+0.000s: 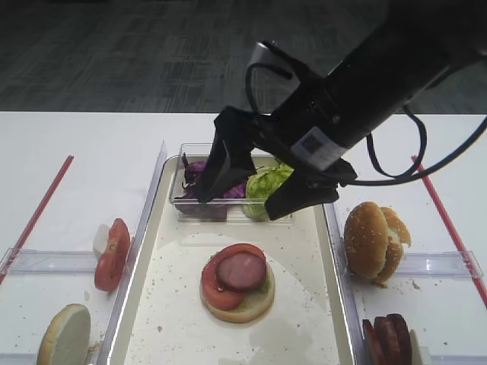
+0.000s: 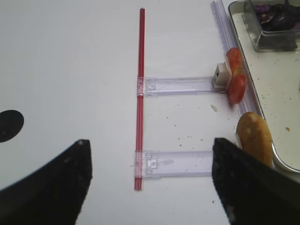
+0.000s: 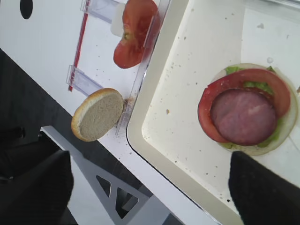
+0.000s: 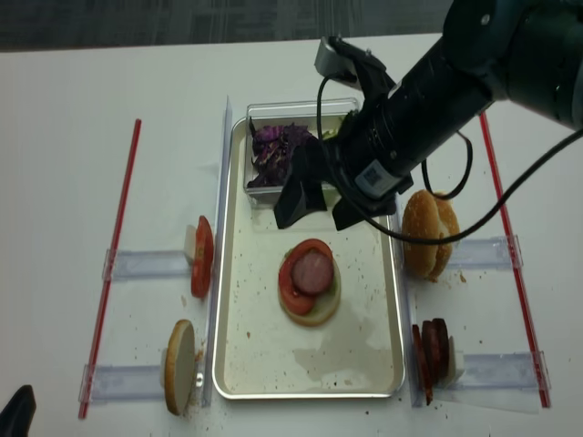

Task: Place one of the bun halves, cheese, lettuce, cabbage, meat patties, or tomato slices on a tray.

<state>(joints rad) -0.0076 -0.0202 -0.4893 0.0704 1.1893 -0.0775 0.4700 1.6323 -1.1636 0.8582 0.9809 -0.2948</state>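
My right gripper (image 1: 259, 186) hangs open and empty over the far end of the tray (image 1: 171, 304), above a clear box holding purple cabbage (image 1: 199, 173) and lettuce (image 1: 266, 182). In the tray's middle a meat patty (image 1: 241, 271) lies on a tomato slice, lettuce and a bun half; the right wrist view shows this stack (image 3: 243, 115) beside the right gripper (image 3: 150, 164). Tomato slices (image 1: 112, 255) and a bun half (image 1: 65, 334) stand left of the tray. Bun halves (image 1: 373, 239) and meat patties (image 1: 388, 338) stand to its right. My left gripper (image 2: 151, 143) is open over bare table. No cheese shows.
Red rods (image 1: 38, 209) and clear plastic rails (image 2: 178, 85) mark off the food racks on both sides of the tray. The right arm and its cable (image 1: 396, 152) span the tray's far right. Crumbs dot the tray floor and the table.
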